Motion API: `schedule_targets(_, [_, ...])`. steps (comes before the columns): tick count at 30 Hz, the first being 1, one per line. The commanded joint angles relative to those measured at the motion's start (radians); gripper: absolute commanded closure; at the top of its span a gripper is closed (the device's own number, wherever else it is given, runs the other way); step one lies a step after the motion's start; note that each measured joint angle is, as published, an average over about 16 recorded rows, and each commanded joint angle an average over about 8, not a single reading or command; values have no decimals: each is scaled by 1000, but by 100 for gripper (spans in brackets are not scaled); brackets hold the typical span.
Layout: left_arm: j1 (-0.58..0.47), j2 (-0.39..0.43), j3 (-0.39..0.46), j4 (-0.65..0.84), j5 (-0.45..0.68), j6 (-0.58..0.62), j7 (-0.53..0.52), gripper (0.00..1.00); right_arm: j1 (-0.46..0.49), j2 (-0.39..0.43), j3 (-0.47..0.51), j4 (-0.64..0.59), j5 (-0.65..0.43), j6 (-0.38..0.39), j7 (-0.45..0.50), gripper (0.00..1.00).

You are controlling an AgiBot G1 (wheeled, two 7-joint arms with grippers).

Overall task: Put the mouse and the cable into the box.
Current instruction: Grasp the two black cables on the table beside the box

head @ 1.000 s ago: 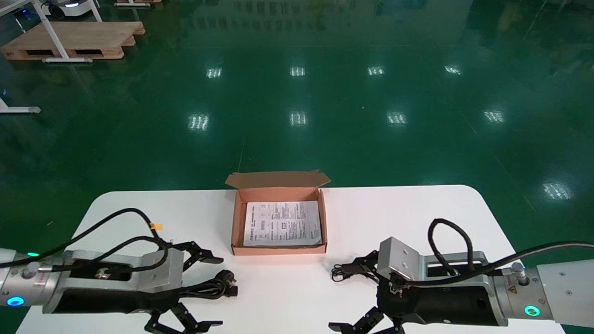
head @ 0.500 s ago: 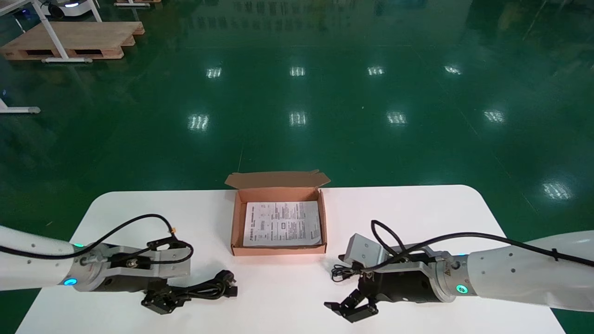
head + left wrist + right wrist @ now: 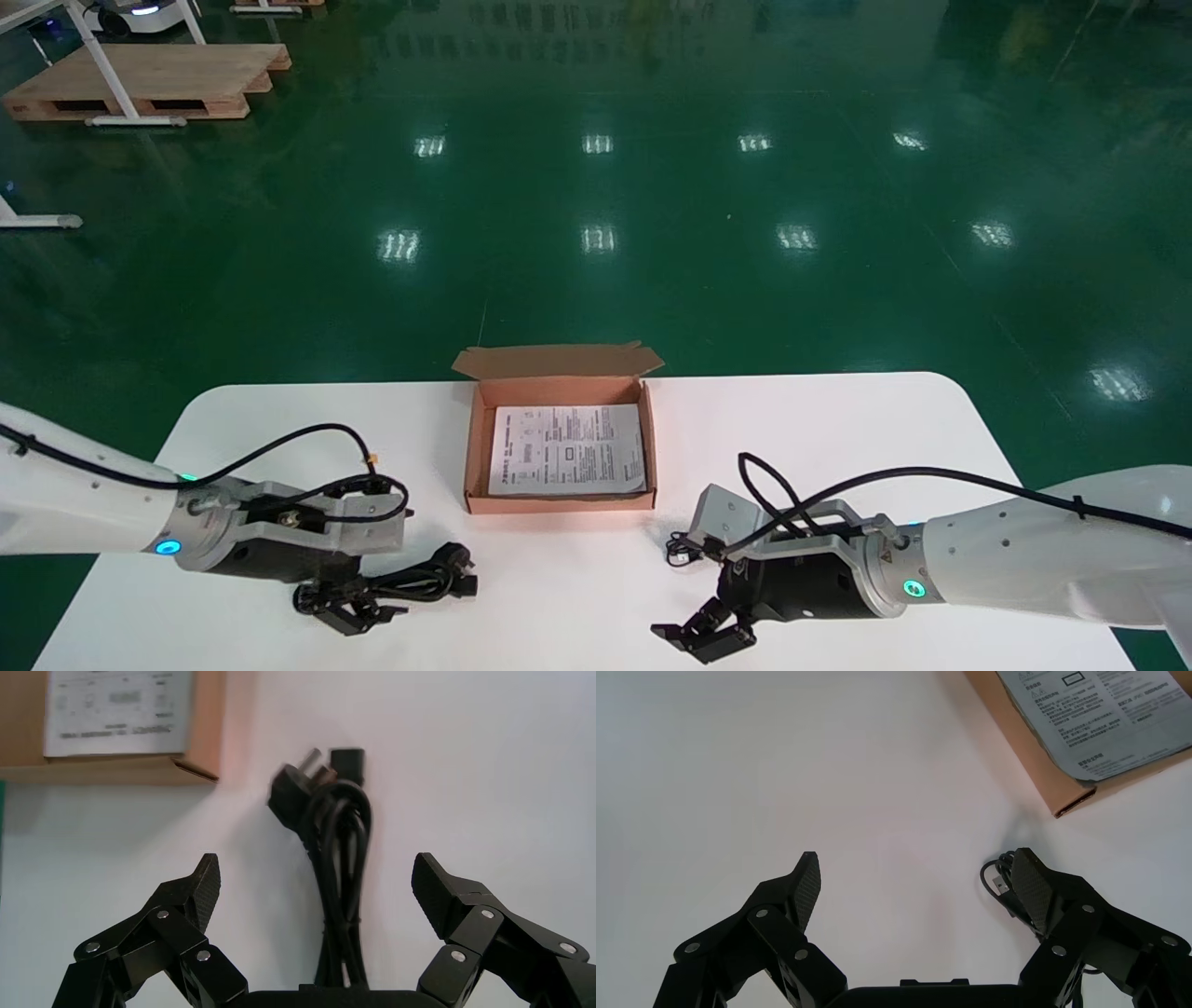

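Left hand (image 3: 315, 874), fingers apart, straddles the cable (image 3: 337, 839), which runs straight out from its palm; right hand (image 3: 914, 871), also apart, hovers over the bench (image 3: 838, 419)

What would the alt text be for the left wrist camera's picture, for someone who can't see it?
A bundled black power cable with its plug lies on a white table, between the spread-open fingers of the left gripper. The corner of an open cardboard box holding a printed sheet shows near the plug.
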Motion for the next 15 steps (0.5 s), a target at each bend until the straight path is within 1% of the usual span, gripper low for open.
schedule_targets(1, [-11,6,6,23,5,7,28,0,1,-2,0,-18,1,-4,-9,0])
schedule_targets(11, [13,53,27,71,54,-104,71,0,28,-4,6,-60,7,-6,-31,0])
schedule_targets(15, [19,60,28,77,59,-126,71,0,38,-18,-5,-84,-19,22,-43,0])
